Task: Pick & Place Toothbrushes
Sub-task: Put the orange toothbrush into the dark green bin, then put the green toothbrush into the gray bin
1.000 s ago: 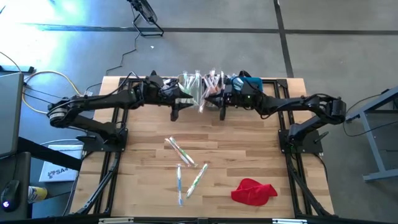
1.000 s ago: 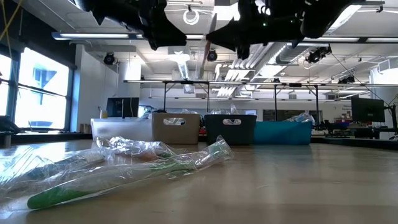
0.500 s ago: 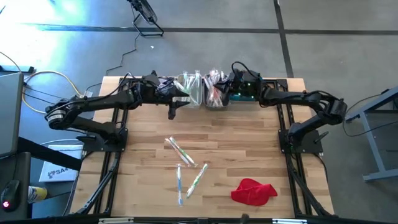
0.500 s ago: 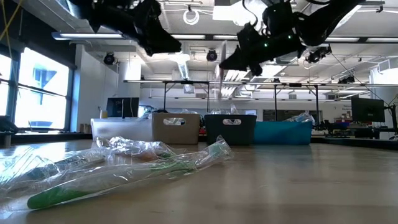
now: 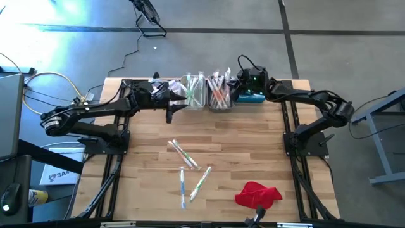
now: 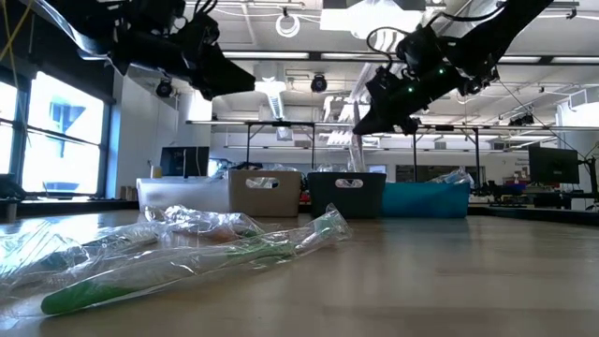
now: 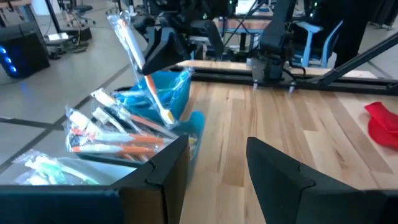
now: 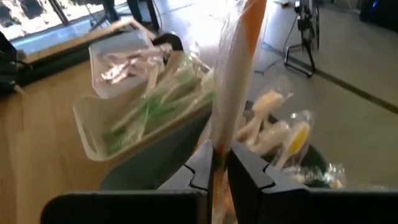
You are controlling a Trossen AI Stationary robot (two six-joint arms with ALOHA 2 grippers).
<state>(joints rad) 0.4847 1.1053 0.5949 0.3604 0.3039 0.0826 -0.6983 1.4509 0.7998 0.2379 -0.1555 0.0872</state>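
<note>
Wooden slatted table [image 5: 253,152], seen from above; an open workshop with ceiling lights and desks is seen behind it in the low view.

Bins: a row of small bins [image 5: 212,94] is set along the far edge, white, beige, grey [image 6: 347,194] and blue [image 6: 426,198] in turn. Wrapped toothbrushes are stacked in them; green handles are seen in the beige bin [image 8: 143,118], orange ones in the grey bin [image 7: 106,146].

Loose toothbrushes [image 5: 188,171]: four or so are scattered mid-table, near one another; a green-handled one [image 6: 187,267] is shown lying closest to the low camera.

Red cloth [image 5: 258,194]: crumpled near the front right corner, well apart from the loose brushes.

Right gripper [image 8: 217,165]: raised above the grey and blue bins; its fingers are closed tightly on a wrapped orange toothbrush [image 8: 239,74], held roughly upright.

Left gripper [image 7: 217,165]: raised near the white and beige end of the row; its fingers are spread apart and nothing is held.
</note>
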